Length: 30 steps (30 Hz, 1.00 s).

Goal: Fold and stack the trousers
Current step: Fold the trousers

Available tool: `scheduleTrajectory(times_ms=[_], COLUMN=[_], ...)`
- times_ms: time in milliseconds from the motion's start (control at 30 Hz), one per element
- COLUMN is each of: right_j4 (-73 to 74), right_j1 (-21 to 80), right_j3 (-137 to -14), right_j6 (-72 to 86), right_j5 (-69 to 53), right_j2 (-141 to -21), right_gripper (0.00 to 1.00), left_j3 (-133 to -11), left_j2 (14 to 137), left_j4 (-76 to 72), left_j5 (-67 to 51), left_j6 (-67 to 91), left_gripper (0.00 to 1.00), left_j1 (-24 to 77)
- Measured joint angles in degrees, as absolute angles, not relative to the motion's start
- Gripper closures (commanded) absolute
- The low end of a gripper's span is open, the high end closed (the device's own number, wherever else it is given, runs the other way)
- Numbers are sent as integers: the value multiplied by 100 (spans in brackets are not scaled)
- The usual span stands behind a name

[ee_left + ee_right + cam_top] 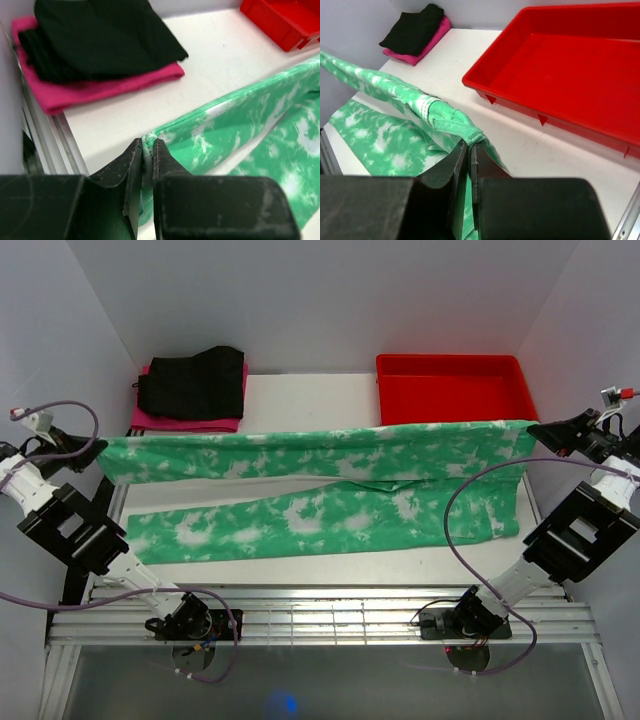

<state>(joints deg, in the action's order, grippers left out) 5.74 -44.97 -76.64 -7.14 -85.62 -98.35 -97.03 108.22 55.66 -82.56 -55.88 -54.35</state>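
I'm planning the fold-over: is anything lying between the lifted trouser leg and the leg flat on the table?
Nothing visible does. The left gripper and right gripper hold one leg of the trousers stretched above the table; the red bin and the black garment on the pink garment sit beyond it, on the far side.

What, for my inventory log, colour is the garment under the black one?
The lower garment is pink, clearest in left wrist view.

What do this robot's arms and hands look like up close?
The left arm and right arm are white tubes with blocky black joints, each trailed by a thin purple cable. The left hand and right hand have two flat, scuffed black fingers.
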Motion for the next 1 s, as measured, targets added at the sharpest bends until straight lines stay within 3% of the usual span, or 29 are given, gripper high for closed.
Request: scheduleTrajectory(times_ms=[200, 567, 767, 1000], right_j4=[1640, 7730, 8079, 7599], right_j1=[-4678, -4464, -4268, -4051], right_j3=[-7535, -11507, -11522, -9894], right_j6=[-1942, -5301, -6287, -7872], right_j5=[-8145, -7570, -7105, -6292], right_j2=[-9688, -11467, -11439, -11069], right_gripper=[92, 92, 92, 92], left_j3=[-9157, -10394, -10584, -8785], left_j2=[11010, 11550, 11563, 10888], left_j4=[6941, 8368, 7677, 6823], left_j5=[-7935, -7887, -7690, -7109], left_j6=[-6917, -7122, -7177, -8722], left_gripper=[100, 100, 100, 100], left_j1=[-5706, -5590, -5264, -5347])
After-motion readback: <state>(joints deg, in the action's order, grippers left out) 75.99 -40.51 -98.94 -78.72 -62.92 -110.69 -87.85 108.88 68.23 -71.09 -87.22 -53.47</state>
